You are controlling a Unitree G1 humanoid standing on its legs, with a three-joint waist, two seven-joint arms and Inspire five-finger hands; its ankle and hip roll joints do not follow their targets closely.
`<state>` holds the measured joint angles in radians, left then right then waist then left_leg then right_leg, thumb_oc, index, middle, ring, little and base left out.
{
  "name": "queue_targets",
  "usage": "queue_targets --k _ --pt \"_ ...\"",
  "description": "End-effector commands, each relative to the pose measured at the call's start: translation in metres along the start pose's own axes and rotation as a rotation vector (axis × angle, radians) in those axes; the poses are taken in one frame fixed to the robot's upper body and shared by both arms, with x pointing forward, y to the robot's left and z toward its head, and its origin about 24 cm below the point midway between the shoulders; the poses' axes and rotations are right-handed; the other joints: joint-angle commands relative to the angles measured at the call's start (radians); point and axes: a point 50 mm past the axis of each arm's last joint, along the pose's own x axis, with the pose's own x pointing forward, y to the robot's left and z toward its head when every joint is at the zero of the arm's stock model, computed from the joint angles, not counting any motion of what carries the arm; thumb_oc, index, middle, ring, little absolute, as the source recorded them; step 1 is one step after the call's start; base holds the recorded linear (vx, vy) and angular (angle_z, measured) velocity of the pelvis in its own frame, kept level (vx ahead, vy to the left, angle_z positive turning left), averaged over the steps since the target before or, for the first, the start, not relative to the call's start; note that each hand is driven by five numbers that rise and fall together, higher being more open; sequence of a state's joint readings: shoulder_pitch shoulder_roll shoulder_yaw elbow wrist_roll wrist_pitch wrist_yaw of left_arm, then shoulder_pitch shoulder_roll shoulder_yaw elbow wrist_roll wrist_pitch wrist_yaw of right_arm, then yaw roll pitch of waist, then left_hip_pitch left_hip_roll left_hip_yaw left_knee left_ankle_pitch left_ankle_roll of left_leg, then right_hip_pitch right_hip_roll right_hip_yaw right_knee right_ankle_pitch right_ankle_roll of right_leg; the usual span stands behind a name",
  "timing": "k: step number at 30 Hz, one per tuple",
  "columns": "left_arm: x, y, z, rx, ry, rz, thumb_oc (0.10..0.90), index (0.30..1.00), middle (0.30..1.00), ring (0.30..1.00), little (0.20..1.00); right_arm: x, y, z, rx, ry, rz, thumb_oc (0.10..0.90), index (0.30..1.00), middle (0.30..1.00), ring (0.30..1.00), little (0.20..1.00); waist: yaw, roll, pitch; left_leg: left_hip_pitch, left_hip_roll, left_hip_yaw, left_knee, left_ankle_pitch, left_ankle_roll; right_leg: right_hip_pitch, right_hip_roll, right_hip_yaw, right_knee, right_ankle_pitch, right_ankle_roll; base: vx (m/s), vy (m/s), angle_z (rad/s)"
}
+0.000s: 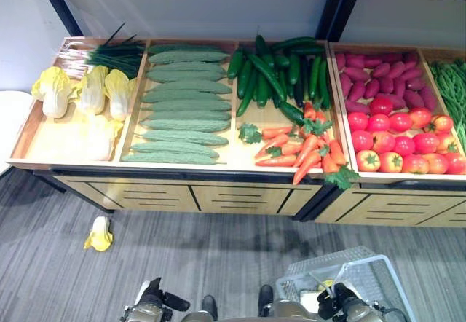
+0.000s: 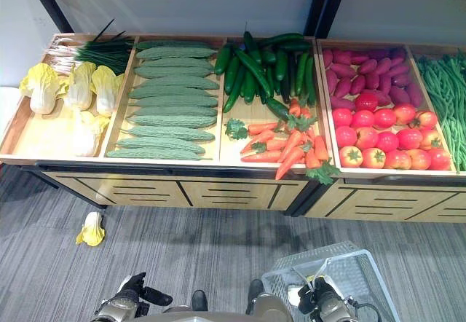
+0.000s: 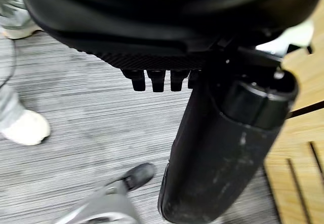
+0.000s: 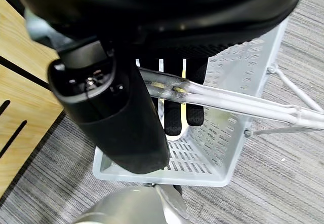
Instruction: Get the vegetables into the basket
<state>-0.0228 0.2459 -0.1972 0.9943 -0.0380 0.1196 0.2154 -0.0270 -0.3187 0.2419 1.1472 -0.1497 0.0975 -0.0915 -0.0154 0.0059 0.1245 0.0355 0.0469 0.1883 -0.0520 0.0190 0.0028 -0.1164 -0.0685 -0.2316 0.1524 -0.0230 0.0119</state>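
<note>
A grey plastic basket (image 1: pixel 368 269) hangs low at my right side over the floor. My right hand (image 4: pixel 119 115) is shut on its metal handle (image 4: pixel 228 101), fingers curled round the bar. Something pale yellow and white (image 4: pixel 175 118) lies inside, mostly hidden behind my fingers. A yellow-white cabbage (image 1: pixel 99 234) lies on the floor in front of the stand. On the wooden stand (image 1: pixel 218 167) are cabbages (image 1: pixel 93 89), light cucumbers (image 1: pixel 182 103), dark cucumbers (image 1: pixel 273 74), carrots (image 1: pixel 302 147) and tomatoes (image 1: pixel 400 143). My left hand (image 3: pixel 223 148) hangs open and holds nothing.
Purple-red sweet potatoes (image 1: pixel 382 78) and green beans (image 1: pixel 451 89) fill the stand's right bins, spring onions (image 1: pixel 116 54) its back left corner. A person's light shoes (image 3: pixel 25 127) stand on the grey floor to my left. A white round surface (image 1: pixel 11 122) sits left of the stand.
</note>
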Motion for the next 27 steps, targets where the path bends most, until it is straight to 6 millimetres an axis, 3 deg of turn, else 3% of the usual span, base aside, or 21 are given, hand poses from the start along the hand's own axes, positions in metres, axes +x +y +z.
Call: queue_targets --k 1,2,3,8,10,12,15,16,18,22,23,26,27 --pt "-0.01 0.054 0.069 -0.07 -0.36 0.148 0.9 1.0 1.0 1.0 1.0 0.0 0.002 0.012 -0.005 -0.056 -0.001 0.4 0.3 0.3 0.3 0.3 0.008 -0.031 0.027 0.062 -0.034 -0.041 -0.035 -0.11 0.037 0.08 -0.078 0.088 -0.098 0.023 0.108 0.0 0.0 0.0" --pt "-0.01 0.055 0.069 -0.07 -0.359 0.148 0.9 1.0 1.0 1.0 1.0 0.0 0.002 0.012 -0.005 -0.055 0.0 0.4 0.3 0.3 0.3 0.3 0.008 -0.031 0.027 0.062 -0.034 -0.041 -0.035 -0.11 0.037 0.081 -0.078 0.088 -0.098 0.023 0.108 0.0 0.0 0.0" --pt "-0.025 0.074 0.083 -0.106 -0.488 0.18 0.9 1.0 1.0 1.0 1.0 -0.001 -0.005 0.012 0.014 -0.075 -0.016 0.4 0.3 0.3 0.3 0.3 0.01 -0.029 0.028 0.062 -0.034 -0.04 -0.035 -0.109 0.034 0.084 -0.079 0.087 -0.109 0.028 0.111 0.0 0.0 0.0" --pt "-0.051 0.099 0.094 -0.203 -0.635 0.22 0.9 1.0 1.0 1.0 1.0 -0.002 -0.008 -0.003 0.028 -0.033 -0.005 0.4 0.3 0.3 0.3 0.3 0.018 -0.027 0.018 0.068 -0.032 -0.041 -0.035 -0.113 0.03 0.1 -0.08 0.083 -0.136 0.037 0.113 0.0 -0.007 0.0" --pt "-0.059 0.103 0.095 -0.256 -0.668 0.229 0.9 1.0 1.0 1.0 1.0 -0.002 -0.006 -0.009 0.029 -0.01 0.004 0.4 0.3 0.3 0.3 0.3 0.021 -0.025 0.013 0.067 -0.032 -0.046 -0.035 -0.114 0.03 0.107 -0.079 0.078 -0.145 0.038 0.112 0.0 -0.032 0.0" --pt "-0.079 0.109 0.109 -0.322 -0.786 0.236 0.9 1.0 1.0 1.0 1.0 -0.003 -0.003 -0.017 0.049 0.022 0.016 0.4 0.3 0.3 0.3 0.3 0.027 -0.023 0.007 0.067 -0.033 -0.055 -0.035 -0.115 0.03 0.115 -0.079 0.073 -0.155 0.038 0.109 0.01 -0.032 0.02" --pt "-0.094 0.118 0.12 -0.32 -0.872 0.27 0.9 1.0 1.0 1.0 1.0 -0.003 -0.001 -0.019 0.055 0.029 0.021 0.4 0.3 0.3 0.3 0.3 0.028 -0.021 0.004 0.07 -0.033 -0.057 -0.035 -0.118 0.03 0.121 -0.077 0.071 -0.162 0.038 0.109 0.01 -0.034 0.04" --pt "-0.112 0.131 0.137 -0.281 -0.985 0.333 0.9 1.0 1.0 1.0 1.0 -0.003 -0.001 -0.019 0.051 0.029 0.024 0.4 0.3 0.3 0.3 0.3 0.028 -0.018 -0.002 0.073 -0.033 -0.058 -0.035 -0.119 0.028 0.127 -0.077 0.069 -0.166 0.035 0.109 0.02 -0.047 0.03" --pt "-0.124 0.146 0.151 -0.205 -1.059 0.421 0.9 1.0 1.0 1.0 1.0 -0.003 -0.002 -0.016 0.045 0.018 0.02 0.4 0.3 0.3 0.3 0.3 0.025 -0.014 -0.009 0.075 -0.031 -0.056 -0.035 -0.119 0.024 0.13 -0.076 0.072 -0.169 0.035 0.109 0.02 -0.036 0.04" --pt "-0.139 0.163 0.174 -0.108 -1.149 0.527 0.9 1.0 1.0 1.0 1.0 -0.002 -0.006 -0.011 0.031 0.002 0.011 0.4 0.3 0.3 0.3 0.3 0.019 -0.009 -0.016 0.076 -0.029 -0.048 -0.035 -0.12 0.018 0.129 -0.073 0.079 -0.173 0.036 0.108 0.01 -0.014 0.01" --pt "-0.155 0.174 0.196 -0.012 -1.232 0.607 0.9 1.0 1.0 1.0 1.0 -0.001 -0.011 -0.007 0.017 -0.011 -0.001 0.4 0.3 0.3 0.3 0.3 0.009 -0.001 -0.02 0.076 -0.027 -0.041 -0.035 -0.119 0.014 0.126 -0.071 0.087 -0.173 0.036 0.107 0.01 -0.034 -0.02" --pt "-0.183 0.186 0.228 0.195 -1.352 0.765 0.9 1.0 1.0 1.0 1.0 0.0 -0.02 -0.006 -0.015 -0.019 -0.023 0.4 0.3 0.3 0.3 0.3 -0.015 0.02 -0.026 0.074 -0.024 -0.023 -0.035 -0.12 0.009 0.115 -0.068 0.108 -0.176 0.042 0.109 0.02 -0.033 -0.08" --pt "-0.183 0.186 0.228 0.195 -1.353 0.765 0.9 1.0 1.0 1.0 1.0 0.0 -0.02 -0.006 -0.015 -0.019 -0.023 0.4 0.3 0.3 0.3 0.3 -0.014 0.02 -0.026 0.074 -0.024 -0.023 -0.035 -0.12 0.009 0.114 -0.068 0.108 -0.176 0.042 0.109 0.03 -0.036 -0.15"
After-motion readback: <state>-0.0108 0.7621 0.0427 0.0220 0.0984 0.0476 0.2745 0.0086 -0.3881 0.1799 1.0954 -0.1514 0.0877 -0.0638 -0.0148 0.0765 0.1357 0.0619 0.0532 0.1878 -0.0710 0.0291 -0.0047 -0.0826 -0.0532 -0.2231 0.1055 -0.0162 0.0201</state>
